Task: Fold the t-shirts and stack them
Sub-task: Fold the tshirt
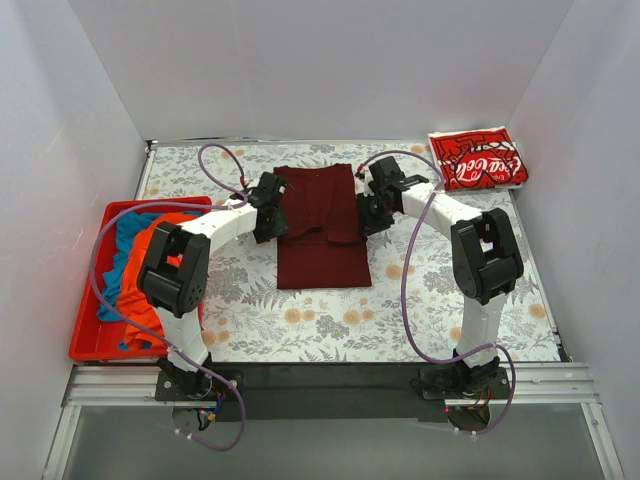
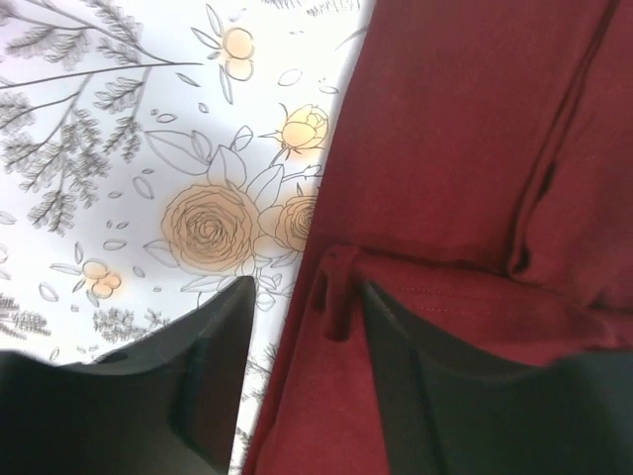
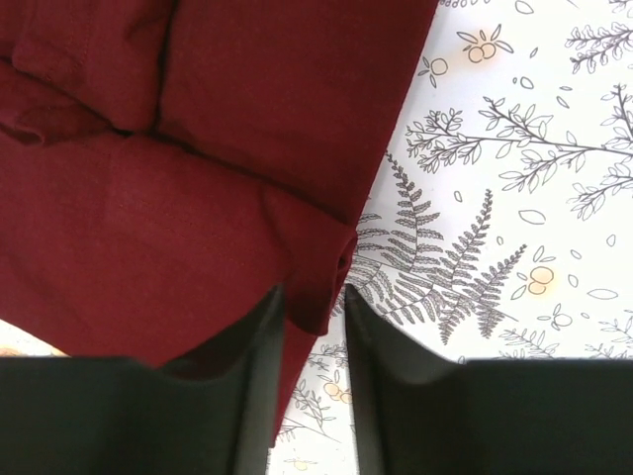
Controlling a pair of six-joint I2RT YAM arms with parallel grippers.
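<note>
The dark maroon t-shirt (image 1: pixel 322 235) lies partly folded on the floral table cover, its lower part doubled up over the upper part. My left gripper (image 1: pixel 269 216) is at its left edge. In the left wrist view that gripper (image 2: pixel 309 289) is open, with the shirt's (image 2: pixel 465 129) edge fold between the fingers. My right gripper (image 1: pixel 371 212) is at the shirt's right edge. In the right wrist view it (image 3: pixel 314 293) is narrowly open around a corner of the maroon cloth (image 3: pixel 218 148), with table showing in the gap. The red Coca-Cola shirt (image 1: pixel 478 158) lies folded at the back right.
A red plastic bin (image 1: pixel 92 340) at the left holds an orange shirt (image 1: pixel 150 290) and a blue shirt (image 1: pixel 122 250). White walls enclose the table on the left, back and right. Purple cables loop off both arms.
</note>
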